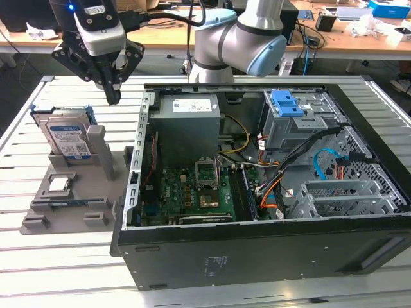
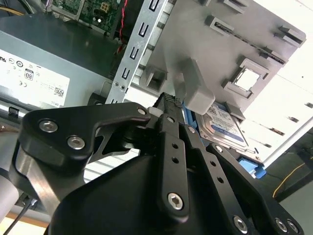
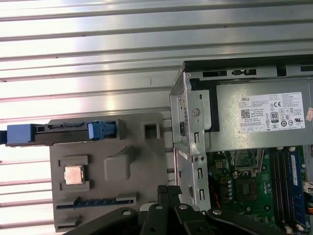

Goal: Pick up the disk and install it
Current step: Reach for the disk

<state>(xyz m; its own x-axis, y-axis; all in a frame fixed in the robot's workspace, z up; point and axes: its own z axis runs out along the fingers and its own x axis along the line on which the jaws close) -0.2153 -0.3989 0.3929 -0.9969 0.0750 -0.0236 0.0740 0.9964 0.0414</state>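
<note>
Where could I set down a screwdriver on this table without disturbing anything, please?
The bare slats at the exterior view's lower left, bordered by the grey holder and the case, are free. The gap between holder and case is tight, and the end effector hangs near the disk.

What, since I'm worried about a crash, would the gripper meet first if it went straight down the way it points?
The gripper would probably meet the grey fixture near its upright post, beside the disk, not the disk itself; depth is unclear.
</note>
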